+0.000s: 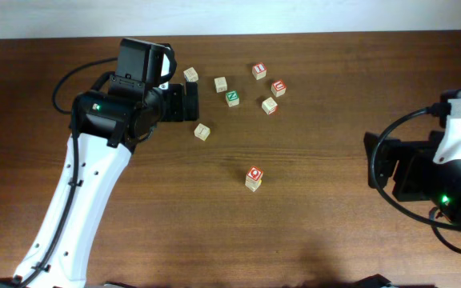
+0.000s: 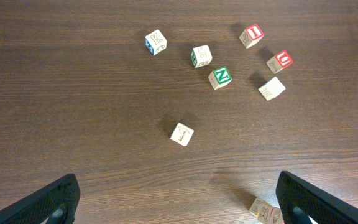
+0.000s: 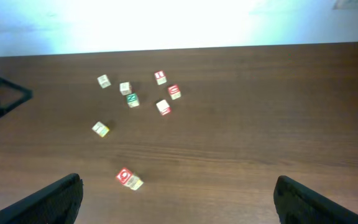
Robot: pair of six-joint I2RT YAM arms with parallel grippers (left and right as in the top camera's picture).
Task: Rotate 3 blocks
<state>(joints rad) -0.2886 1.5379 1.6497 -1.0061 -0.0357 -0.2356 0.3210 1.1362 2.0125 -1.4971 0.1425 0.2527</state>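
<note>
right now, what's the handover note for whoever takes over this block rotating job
Left hand: open, empty, hovering over the dark wooden table.
Right hand: open, empty, at the table's right edge.
Blocks: pale wooden cube with a blue-printed side beside the left hand, towards the back; plain tan wooden cube marked J just in front of it; plain tan-topped wooden cube further right. All flat on the table except one stacked on another, none held.
Done: cannot tell which were rotated.
Left: check, then rotate the rest.
</note>
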